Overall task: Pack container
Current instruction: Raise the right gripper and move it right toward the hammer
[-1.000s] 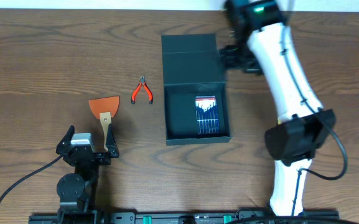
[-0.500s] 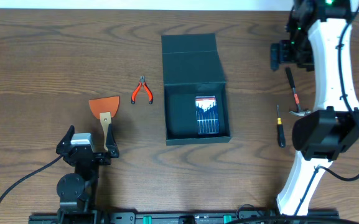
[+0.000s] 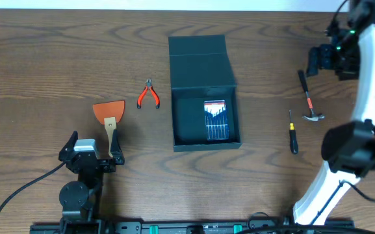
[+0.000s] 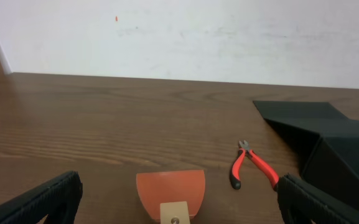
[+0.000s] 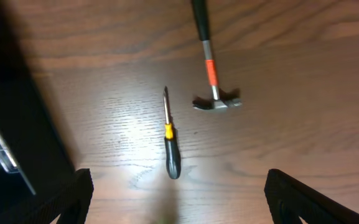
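Observation:
The dark teal container (image 3: 203, 91) stands open at the table's middle, its flap lid laid back, with a small blue-cased screwdriver set (image 3: 216, 120) inside at the right. A hammer (image 3: 308, 97) and a screwdriver (image 3: 292, 133) lie to its right; both show in the right wrist view, hammer (image 5: 210, 68) and screwdriver (image 5: 170, 140). My right gripper (image 3: 330, 62) is open and empty, high above the hammer's far end. Red pliers (image 3: 149, 95) and an orange scraper (image 3: 109, 114) lie to the left. My left gripper (image 3: 90, 156) is open and empty, just before the scraper (image 4: 170, 193).
The container's wall (image 4: 341, 162) shows at the right of the left wrist view, with the pliers (image 4: 251, 165) beside it. A white wall runs behind the table's far edge. A black cable trails from the left arm's wrist toward the front left.
My right arm has swung from over the container's lid to the far right, uncovering the hammer and screwdriver. The left arm has not moved.

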